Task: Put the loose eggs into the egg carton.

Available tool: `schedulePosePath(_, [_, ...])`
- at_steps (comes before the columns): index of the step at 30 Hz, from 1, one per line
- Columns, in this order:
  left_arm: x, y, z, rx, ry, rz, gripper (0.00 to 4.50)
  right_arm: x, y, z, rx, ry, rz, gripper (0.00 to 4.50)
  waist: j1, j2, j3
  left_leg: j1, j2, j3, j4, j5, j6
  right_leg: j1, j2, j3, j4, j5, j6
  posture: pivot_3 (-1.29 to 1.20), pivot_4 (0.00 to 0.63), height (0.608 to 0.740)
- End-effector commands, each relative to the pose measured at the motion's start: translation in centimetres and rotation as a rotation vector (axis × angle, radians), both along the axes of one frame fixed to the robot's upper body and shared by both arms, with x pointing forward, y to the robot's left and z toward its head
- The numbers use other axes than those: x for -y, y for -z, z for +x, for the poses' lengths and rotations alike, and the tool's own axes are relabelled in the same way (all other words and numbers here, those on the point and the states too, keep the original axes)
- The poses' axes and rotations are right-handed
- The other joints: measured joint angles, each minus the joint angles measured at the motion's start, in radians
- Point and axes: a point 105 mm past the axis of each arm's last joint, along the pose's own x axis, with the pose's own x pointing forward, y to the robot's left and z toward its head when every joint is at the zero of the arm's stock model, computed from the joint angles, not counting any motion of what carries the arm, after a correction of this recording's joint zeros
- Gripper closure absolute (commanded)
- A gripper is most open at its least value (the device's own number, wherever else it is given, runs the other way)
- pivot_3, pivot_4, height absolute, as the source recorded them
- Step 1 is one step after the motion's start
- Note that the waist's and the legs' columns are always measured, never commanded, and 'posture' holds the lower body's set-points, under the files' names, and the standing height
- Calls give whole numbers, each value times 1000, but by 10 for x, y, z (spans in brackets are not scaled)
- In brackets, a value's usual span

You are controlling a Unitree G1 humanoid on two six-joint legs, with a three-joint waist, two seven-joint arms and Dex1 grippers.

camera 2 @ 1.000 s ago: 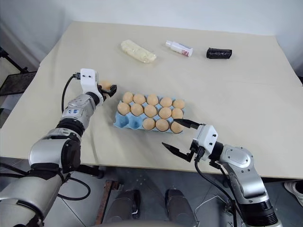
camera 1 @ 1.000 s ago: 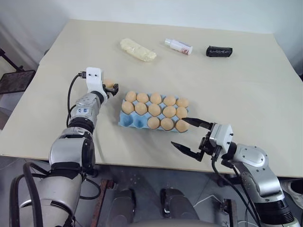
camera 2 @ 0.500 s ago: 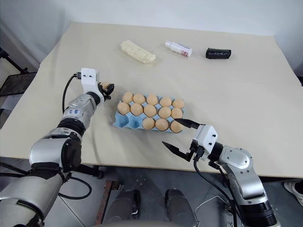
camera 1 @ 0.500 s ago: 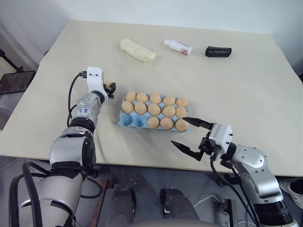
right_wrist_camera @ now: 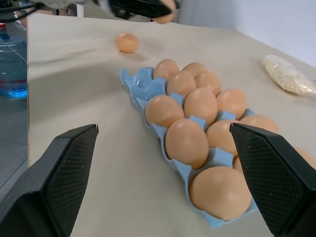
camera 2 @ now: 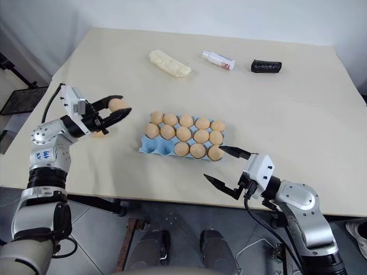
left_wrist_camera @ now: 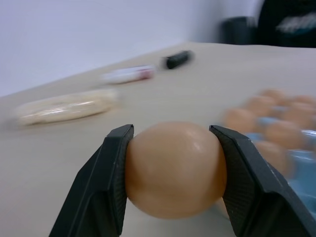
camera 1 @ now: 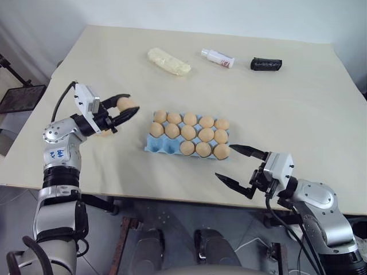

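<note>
A tan egg [camera 1: 125,103] is off the table, pinched between the two black fingers of my left gripper [camera 1: 127,109], left of the egg carton [camera 1: 155,148]; the left wrist view shows this egg [left_wrist_camera: 175,168] filling the gap between the fingers [left_wrist_camera: 112,182]. The light blue carton holds several eggs, and two cups at its near left end are bare. Another loose egg [right_wrist_camera: 127,42] lies on the table beyond the carton's left end, under the left hand. My right gripper [camera 1: 224,162] is open and holds nothing, just off the carton's near right corner.
At the far side of the table lie a pale yellow crumbly lump [camera 1: 167,61], a small white bottle [camera 1: 217,57] and a black object [camera 1: 265,63]. The table's front edge [camera 1: 172,197] runs just below the right gripper. A water bottle [right_wrist_camera: 10,64] stands off the table's left side.
The left gripper has shut on an egg, lifted it off the table, drawn back toward me and turned to point at the carton. The right arm has stayed put.
</note>
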Motion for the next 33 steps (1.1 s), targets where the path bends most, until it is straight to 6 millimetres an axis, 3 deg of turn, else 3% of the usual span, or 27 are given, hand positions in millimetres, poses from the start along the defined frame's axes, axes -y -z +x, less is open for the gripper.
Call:
schedulePosePath(1, [33,4,-20,-16,170,50,2319,-1,-10,-5,35,-11,10,0,-1,0,0,0,0,0,0,0,0,0,0,0,0,0,0,0,150,740])
schedulePosePath(6, [63,26,-24,-43,252,99,2319,-6,-13,-6,44,-14,21,0,-2,0,0,0,0,0,1,0,1,0,1,0,1,0,0,0,150,740])
schedulePosePath(13, [69,39,-19,-73,295,148,2319,-6,-16,-9,53,-4,22,0,-4,0,0,0,1,0,1,0,1,-1,3,0,1,0,0,0,150,740])
schedulePosePath(17, [67,42,-12,-32,253,176,1035,-5,-17,-9,59,4,24,0,-3,0,0,0,0,0,1,0,1,-1,2,0,1,0,0,0,150,740])
schedulePosePath(20, [67,32,-12,-9,248,119,113,-6,-16,-9,60,3,28,0,-3,0,0,0,1,0,1,0,1,-1,2,0,0,0,0,0,150,740])
schedulePosePath(22, [65,25,-15,8,243,98,47,-7,-15,-9,58,-5,29,0,-3,0,0,0,1,0,1,0,1,-1,2,0,0,0,0,0,150,740])
schedulePosePath(27, [26,7,-21,36,62,16,47,-12,-15,-7,59,-49,30,0,-15,0,0,0,1,0,0,0,1,-1,3,1,1,0,0,0,150,740])
schedulePosePath(33, [-49,4,-46,66,-328,-40,47,-27,-20,-1,71,-134,55,0,-31,0,0,1,2,0,0,0,0,-1,2,1,1,0,0,0,150,740])
